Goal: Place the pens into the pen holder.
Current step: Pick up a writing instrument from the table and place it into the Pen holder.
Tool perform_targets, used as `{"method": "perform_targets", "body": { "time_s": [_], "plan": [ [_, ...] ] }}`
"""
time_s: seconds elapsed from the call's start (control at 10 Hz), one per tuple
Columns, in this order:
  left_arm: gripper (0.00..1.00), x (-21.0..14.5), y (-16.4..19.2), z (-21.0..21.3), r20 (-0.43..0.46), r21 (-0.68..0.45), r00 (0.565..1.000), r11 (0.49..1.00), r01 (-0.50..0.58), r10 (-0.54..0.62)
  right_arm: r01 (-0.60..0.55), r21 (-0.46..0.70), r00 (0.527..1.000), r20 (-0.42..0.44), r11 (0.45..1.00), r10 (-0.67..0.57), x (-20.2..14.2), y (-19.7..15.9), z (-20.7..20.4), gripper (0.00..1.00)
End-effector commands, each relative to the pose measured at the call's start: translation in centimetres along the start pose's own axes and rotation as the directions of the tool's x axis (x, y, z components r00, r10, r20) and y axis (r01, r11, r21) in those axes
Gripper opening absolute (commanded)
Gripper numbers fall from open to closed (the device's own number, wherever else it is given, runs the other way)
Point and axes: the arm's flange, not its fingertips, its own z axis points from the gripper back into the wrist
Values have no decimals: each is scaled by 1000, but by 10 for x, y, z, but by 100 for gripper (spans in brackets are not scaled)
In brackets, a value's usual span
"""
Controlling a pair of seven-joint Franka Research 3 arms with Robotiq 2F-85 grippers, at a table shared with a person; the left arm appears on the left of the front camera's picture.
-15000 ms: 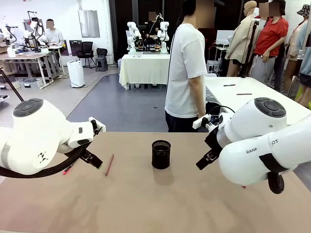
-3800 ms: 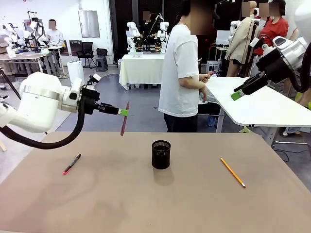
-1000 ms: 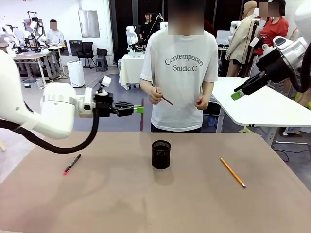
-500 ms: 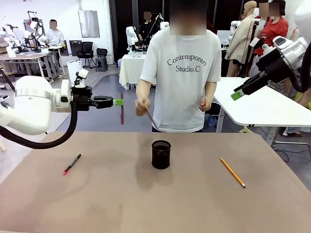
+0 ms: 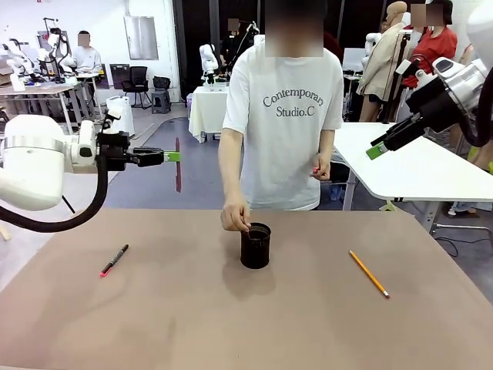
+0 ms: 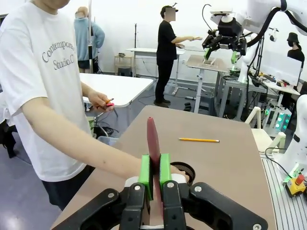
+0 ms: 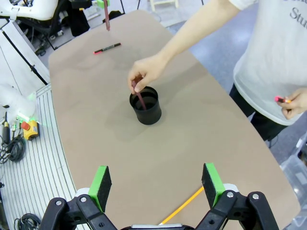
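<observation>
My left gripper [image 5: 171, 156] is shut on the dark red-brown pen [image 5: 177, 166], held upright in the air left of the person. The left wrist view shows that pen [image 6: 153, 139] clamped between the green pads [image 6: 145, 168]. The black mesh pen holder [image 5: 255, 245] stands mid-table. The person's hand [image 5: 235, 217] lowers a thin dark stick [image 7: 140, 98] into the holder [image 7: 146, 108]. The black pen with pink ends [image 5: 114, 260] lies at the left and the yellow pencil [image 5: 368, 273] at the right. My right gripper [image 5: 375, 150] hangs open, high at the right.
The person stands at the far edge of the table [image 5: 231, 331], one arm reaching over it. Their other hand [image 7: 293, 103] holds a small pink-orange thing. A white side table [image 5: 400, 166] stands behind at the right.
My left arm has moved up with the red-brown pen. The person's hand has reached out to the holder with a thin dark stick. The right arm has moved up.
</observation>
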Motion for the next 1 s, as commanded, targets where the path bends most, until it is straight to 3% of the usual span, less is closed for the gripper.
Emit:
{"method": "perform_targets", "body": {
  "time_s": [0.0,0.6,0.9],
  "plan": [
    [0,-1,-8,3,-4,16,1000,1000,-15,15,3,8,1000,14,1000,-3,2,0,1,100],
    [0,2,2,31,-6,22,1000,1000,2,-2,3,8,1000,14,1000,-3,2,0,1,100],
    [0,2,6,23,-1,42,1000,999,3,-3,3,8,1000,14,1000,-3,2,0,1,100]
  ]
}}
